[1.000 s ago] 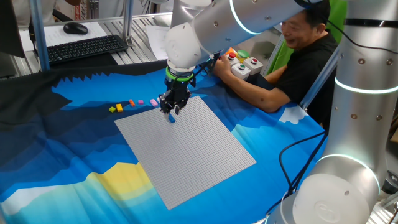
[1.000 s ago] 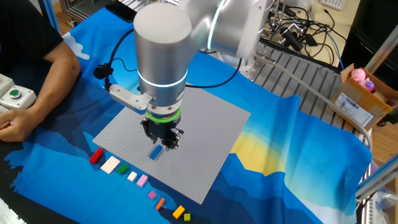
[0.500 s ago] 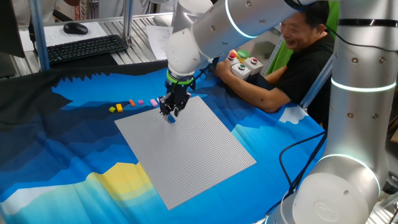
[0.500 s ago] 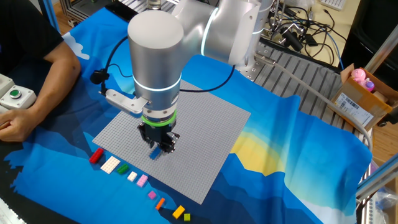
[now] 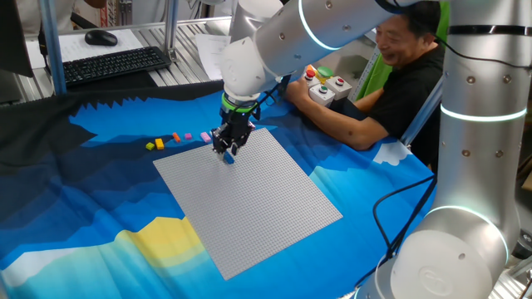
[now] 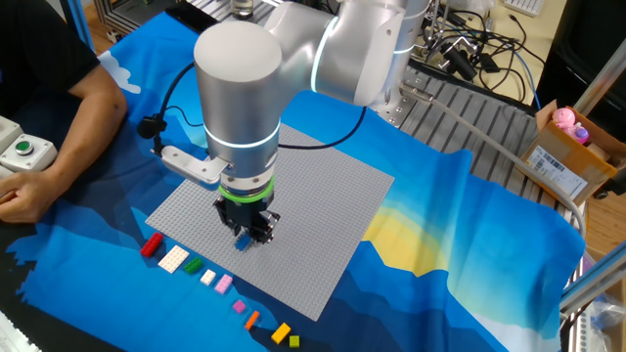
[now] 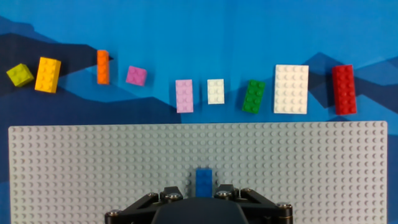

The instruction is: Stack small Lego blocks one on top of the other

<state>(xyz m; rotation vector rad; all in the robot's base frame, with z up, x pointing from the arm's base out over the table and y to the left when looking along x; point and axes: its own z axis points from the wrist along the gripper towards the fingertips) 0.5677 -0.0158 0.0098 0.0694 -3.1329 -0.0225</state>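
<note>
You have one blue brick [image 7: 203, 181] between the fingers of the claw [image 7: 203, 190], which is open around it as it sits on the grey studded plate [image 7: 323, 168], near the plate's edge facing the loose bricks. Nothing is stacked yet, as far as you can see. The row on the blue cloth [image 7: 186, 37] beside the plate, from the yellow brick [image 7: 48, 74] to the red brick [image 7: 343, 89], lies untouched, so nearly all the stacking remains.

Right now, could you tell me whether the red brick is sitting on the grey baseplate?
No, in the hand view the red brick lies on the blue cloth beyond the grey baseplate.
</note>
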